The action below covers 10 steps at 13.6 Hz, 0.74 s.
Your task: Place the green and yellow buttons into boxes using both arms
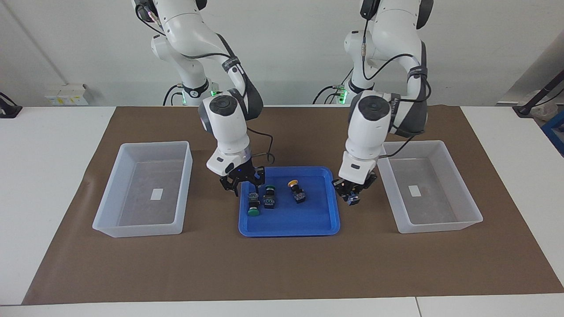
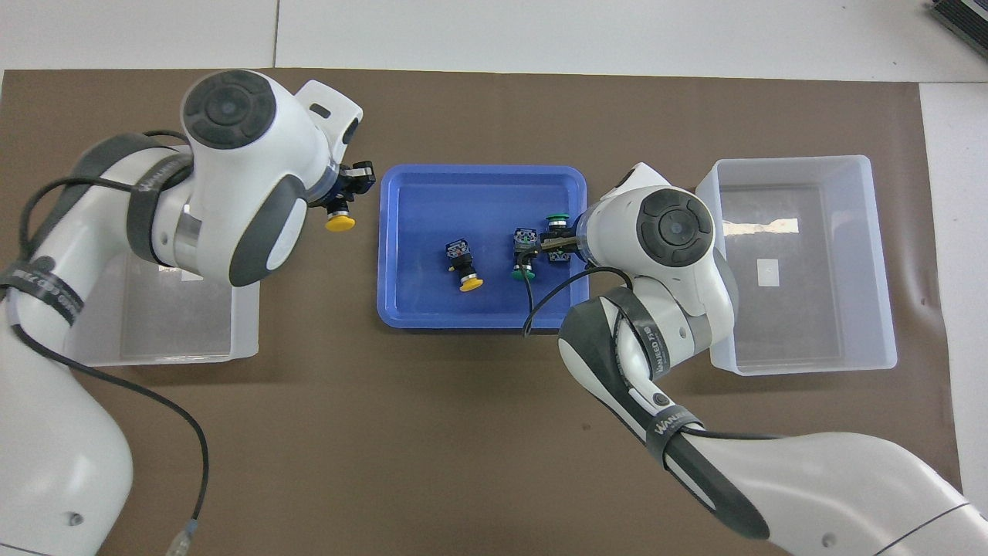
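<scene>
Yellow button [image 2: 340, 222] pinched in left jaws between tray [image 1: 288, 229] and box [image 1: 429, 222], right jaws unclear over green buttons [image 1: 253, 211].

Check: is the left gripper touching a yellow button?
Touching. Overhead view: left gripper shut on the yellow button, held up beside the blue tray.

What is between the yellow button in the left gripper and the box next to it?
Nothing visible. The left gripper holds the yellow button in the air between the blue tray and the box; only the box's own wall is ahead.
</scene>
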Available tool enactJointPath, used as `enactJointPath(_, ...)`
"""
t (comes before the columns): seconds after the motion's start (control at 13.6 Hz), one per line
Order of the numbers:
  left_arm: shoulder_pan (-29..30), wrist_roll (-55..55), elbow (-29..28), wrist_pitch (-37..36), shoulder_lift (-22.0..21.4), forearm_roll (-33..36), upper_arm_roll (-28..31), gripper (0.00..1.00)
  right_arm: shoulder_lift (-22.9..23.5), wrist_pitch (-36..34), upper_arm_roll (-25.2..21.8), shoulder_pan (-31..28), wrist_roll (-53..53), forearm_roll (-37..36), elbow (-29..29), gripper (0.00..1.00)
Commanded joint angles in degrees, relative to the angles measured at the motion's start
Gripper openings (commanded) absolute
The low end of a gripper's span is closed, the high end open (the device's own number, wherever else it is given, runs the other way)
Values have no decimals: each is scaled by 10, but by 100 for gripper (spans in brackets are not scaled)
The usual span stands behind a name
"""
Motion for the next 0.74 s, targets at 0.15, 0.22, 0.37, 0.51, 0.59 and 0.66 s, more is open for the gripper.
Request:
enactJointPath(0.15, 110, 181, 54, -95, -2, -36, -9, 0, 34, 46, 0, 13, 50, -49, 0, 70)
enactJointPath(0.22, 128, 204, 54, -96, -2, -36, -9, 0, 38, 47, 0, 16, 67, -66, 0, 70)
enactJointPath(0.37, 154, 231, 54, -92, -2, -37, -8, 0, 41, 47, 0, 17, 77, -79, 0, 69)
enactJointPath(0.51, 161, 236, 52, -89, -7, -37, -6, 0, 47, 52, 0, 20, 88, -80, 0, 66)
enactJointPath(0.59, 161, 243, 50, -86, -9, -37, -5, 0, 47, 53, 0, 25, 92, -81, 1, 66)
enactJointPath(0.66, 161, 245, 48, -86, -10, -38, -5, 0, 48, 52, 0, 25, 93, -81, 4, 66)
